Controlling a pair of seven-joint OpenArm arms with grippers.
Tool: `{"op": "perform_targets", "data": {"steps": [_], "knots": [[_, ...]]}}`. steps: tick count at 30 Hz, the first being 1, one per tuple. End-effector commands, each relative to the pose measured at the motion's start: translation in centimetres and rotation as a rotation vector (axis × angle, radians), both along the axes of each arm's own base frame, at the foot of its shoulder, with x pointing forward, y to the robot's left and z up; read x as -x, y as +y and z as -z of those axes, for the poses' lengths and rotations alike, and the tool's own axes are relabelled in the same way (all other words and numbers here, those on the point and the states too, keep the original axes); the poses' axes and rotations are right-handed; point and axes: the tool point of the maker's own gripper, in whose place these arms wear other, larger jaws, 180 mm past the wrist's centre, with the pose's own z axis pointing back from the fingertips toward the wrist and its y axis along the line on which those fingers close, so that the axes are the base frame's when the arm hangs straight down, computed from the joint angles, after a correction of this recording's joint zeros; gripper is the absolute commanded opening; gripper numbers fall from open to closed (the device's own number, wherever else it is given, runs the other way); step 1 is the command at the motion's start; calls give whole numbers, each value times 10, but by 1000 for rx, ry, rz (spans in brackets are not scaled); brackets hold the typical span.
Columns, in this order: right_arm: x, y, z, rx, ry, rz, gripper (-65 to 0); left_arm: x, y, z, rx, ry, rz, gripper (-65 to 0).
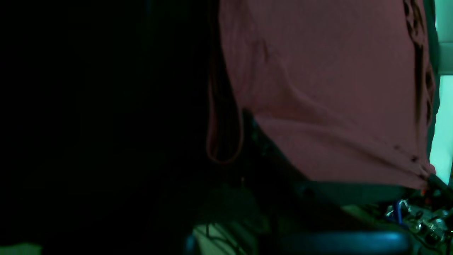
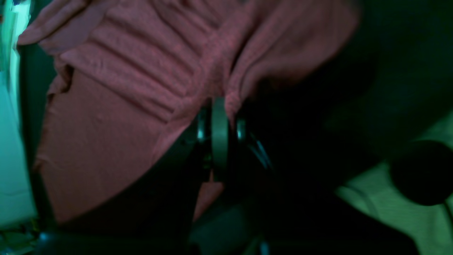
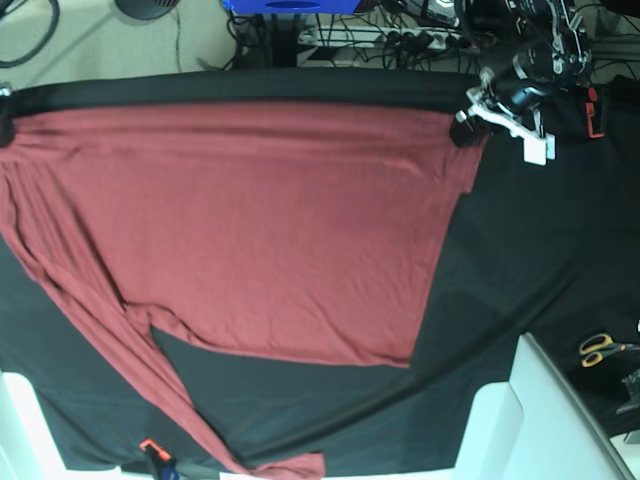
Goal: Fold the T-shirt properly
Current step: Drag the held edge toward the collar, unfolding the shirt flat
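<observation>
T-shirt (image 3: 270, 230), brick-red knit, spread across the black cloth sheet (image 3: 520, 260); its straight far edge runs from 9 o'clock to 1 o'clock in the base view, and 1 long sleeve trails down toward 6 o'clock. Left gripper (image 3: 468, 125), at 1 o'clock, pressed together on the shirt's far corner, the cloth pulling into fine creases toward it. Right gripper (image 2: 220, 106), at 9 o'clock and almost out of the base view, pinching a bunched fold of the same edge, as its wrist view shows. Between the 2 grips the edge looks drawn fairly taut. Handling, as a judgement: the fabric appears light, soft and limp, with no stiffness of its own; it will sag and wrinkle wherever unsupported, and the loose sleeve is likely to drag. Hold is best taken at corners and seams, 2 points at once, keeping the edge between them stretched. Scissors (image 3: 600, 348) lie at 3 o'clock, well apart from the shirt
</observation>
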Motion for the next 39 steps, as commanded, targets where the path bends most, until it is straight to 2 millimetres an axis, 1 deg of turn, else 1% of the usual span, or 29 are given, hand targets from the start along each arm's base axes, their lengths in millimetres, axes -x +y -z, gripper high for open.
{"op": "perform_targets", "data": {"steps": [1,5,7,11,14,16,18,19,22,25,27,31,39], "knots": [[-11,-15,-20,44,-49,-6,-648,-3,8,-9,-19,-35,-1,-650],[-6,-11,-17,34,-31,-17,-648,8,8,-4,-19,-10,1,-650],[-1,-5,-11,19,-21,-14,-648,16,7,-2,-18,6,-1,-650],[1,-2,-9,12,-16,-12,-648,28,7,2,-16,28,-5,-650],[1,-2,-9,12,-16,-12,-648,29,4,2,-14,18,18,-650],[1,-2,-9,12,-16,-12,-648,35,2,2,-14,19,39,-650],[1,-2,-8,11,-15,-12,-648,39,4,2,-16,23,38,-650],[1,-2,-8,11,-15,-12,-648,41,9,2,-22,25,22,-650],[4,-2,-7,11,-9,-12,-648,44,21,1,-38,27,-13,-650],[11,1,0,-6,8,-3,-648,44,25,0,-46,27,-17,-650],[16,3,8,-23,14,22,-648,44,26,0,-49,28,-16,-650],[25,4,15,-27,26,44,-648,41,24,0,-46,20,-14,-650],[26,3,15,-27,25,50,-648,39,25,0,-47,18,-15,-650]]}}
